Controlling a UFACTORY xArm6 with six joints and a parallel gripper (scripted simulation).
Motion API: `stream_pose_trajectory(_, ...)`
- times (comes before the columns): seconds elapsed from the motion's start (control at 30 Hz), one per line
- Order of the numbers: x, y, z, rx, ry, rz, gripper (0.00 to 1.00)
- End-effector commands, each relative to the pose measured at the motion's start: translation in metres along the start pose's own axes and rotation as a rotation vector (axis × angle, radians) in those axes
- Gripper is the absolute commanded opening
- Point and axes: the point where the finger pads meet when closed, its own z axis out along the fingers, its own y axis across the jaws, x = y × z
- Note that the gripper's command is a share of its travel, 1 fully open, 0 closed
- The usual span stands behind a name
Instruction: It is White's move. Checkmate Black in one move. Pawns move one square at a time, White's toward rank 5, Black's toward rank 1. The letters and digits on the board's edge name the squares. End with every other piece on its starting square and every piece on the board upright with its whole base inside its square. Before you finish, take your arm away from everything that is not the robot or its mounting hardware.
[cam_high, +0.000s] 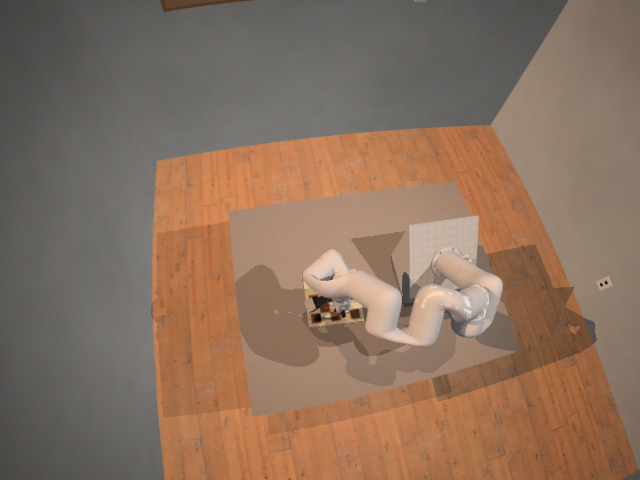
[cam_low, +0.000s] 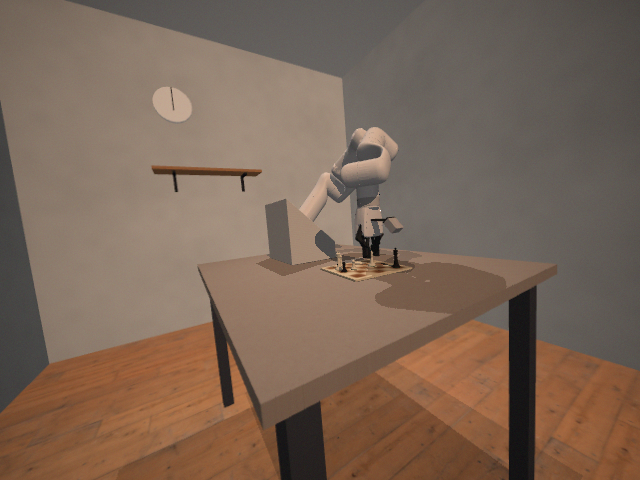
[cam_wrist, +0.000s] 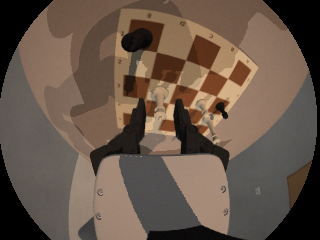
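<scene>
Jaws half-spread and holding nothing: the gripper (cam_wrist: 159, 106) hangs low over the board (cam_wrist: 128, 22), its dark fingers either side of a white piece (cam_wrist: 159, 95) without pinching it. That gap looks set for a clean drop around the stem. Which piece it is, too small to tell. The tall black piece (cam_wrist: 136, 42) stands apart at the board's corner. The board sits mid-desk (cam_low: 310, 330), away from every edge, within the arm's reach.
</scene>
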Motion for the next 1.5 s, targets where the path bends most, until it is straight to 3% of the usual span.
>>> stream_pose_trajectory(0.0,0.0016,0.0002,0.0083,-0.001,0.004,-0.001,0.42)
stream_pose_trajectory(1.37,0.0016,0.0002,0.0096,-0.001,0.004,-0.001,0.42)
stream_pose_trajectory(1.4,0.0016,0.0002,0.0096,-0.001,0.004,-0.001,0.00)
stream_pose_trajectory(1.47,0.0016,0.0002,0.0096,-0.001,0.004,-0.001,0.00)
